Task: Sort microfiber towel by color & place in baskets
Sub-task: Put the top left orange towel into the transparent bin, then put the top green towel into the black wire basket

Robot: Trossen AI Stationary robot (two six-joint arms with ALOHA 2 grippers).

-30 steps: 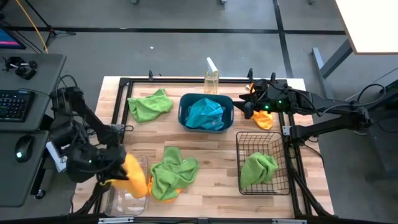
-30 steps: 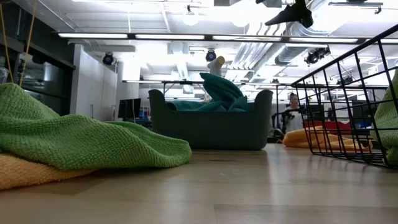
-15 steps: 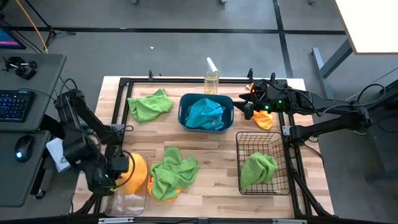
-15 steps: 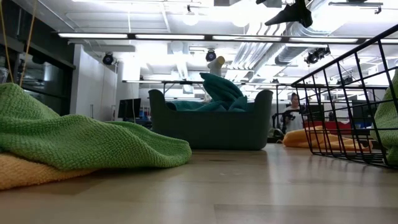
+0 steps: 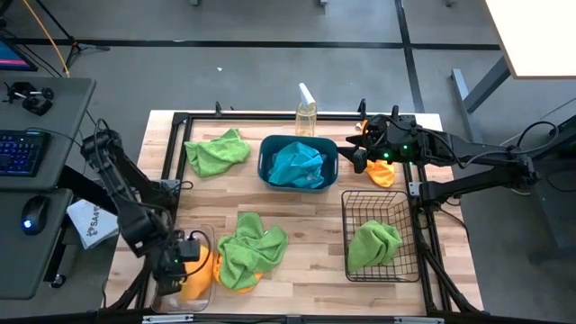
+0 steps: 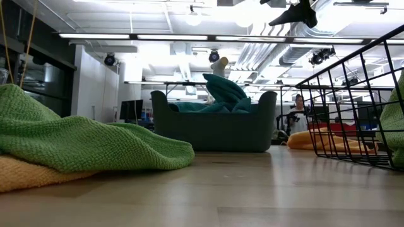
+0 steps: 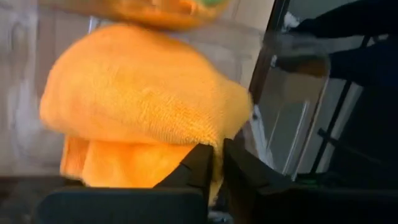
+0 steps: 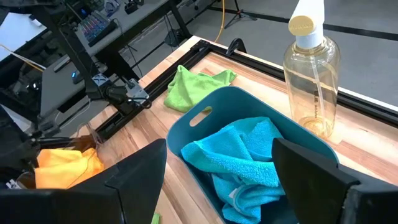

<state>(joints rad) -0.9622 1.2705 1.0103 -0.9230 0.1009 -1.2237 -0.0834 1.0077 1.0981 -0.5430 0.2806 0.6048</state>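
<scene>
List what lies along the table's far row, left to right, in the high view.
Lime green towel → teal tub holding a turquoise towel → right gripper → orange towel.

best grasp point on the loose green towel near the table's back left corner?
Pinch the raised fold at the middle of the crumpled lime green microfiber towel, coming straight down from above. It lies flat and loose on the wooden table, clear of the teal plastic tub, so a top pinch probably works.
</scene>
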